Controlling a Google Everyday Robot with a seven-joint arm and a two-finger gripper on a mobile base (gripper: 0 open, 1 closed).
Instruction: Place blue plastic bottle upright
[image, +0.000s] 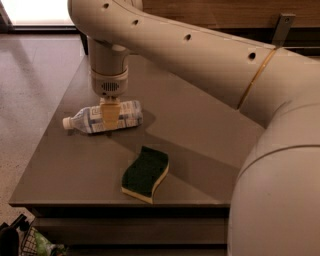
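Blue plastic bottle lies on its side near the left edge of the bench, white cap pointing to that edge. Gripper is down over the bottle's middle; whether it clamps the bottle cannot be determined. Green sponge lies near the front edge, apart from the bottle

The bottle lies on its side on the tabletop, its white cap pointing left. The claw hangs straight down over the bottle's middle. A green sponge lies apart, near the front edge.
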